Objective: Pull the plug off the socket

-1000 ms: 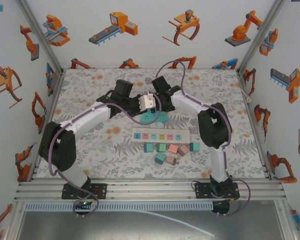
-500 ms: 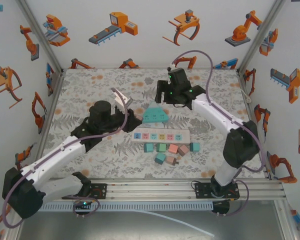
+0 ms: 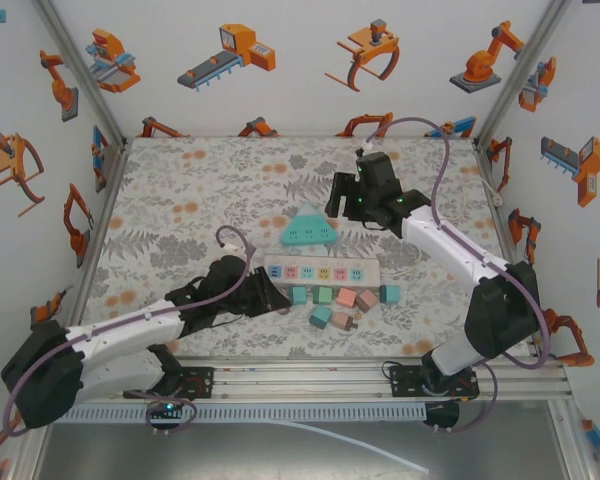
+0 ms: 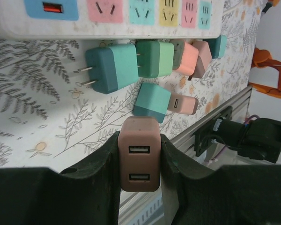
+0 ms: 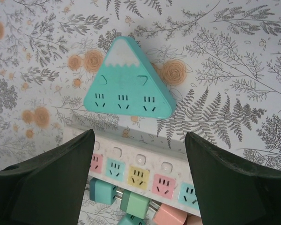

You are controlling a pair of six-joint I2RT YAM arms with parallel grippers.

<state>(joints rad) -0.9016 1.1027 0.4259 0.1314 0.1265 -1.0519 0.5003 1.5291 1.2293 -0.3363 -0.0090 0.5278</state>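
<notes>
Top external: the left gripper (image 3: 268,296) sits low at the left end of the white power strip (image 3: 320,271). The right gripper (image 3: 340,195) hovers beside the teal triangular socket (image 3: 308,230). Left wrist: its jaws clamp a brown USB plug (image 4: 139,154), clear of every socket, near the loose plugs (image 4: 111,68) on the table (image 4: 33,108). Right wrist: its jaws stand apart and empty above the triangular socket.

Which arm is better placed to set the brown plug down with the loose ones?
Left. The left gripper is shut on the brown plug, just beside the loose plugs. The right gripper hangs open above the triangular socket.
</notes>
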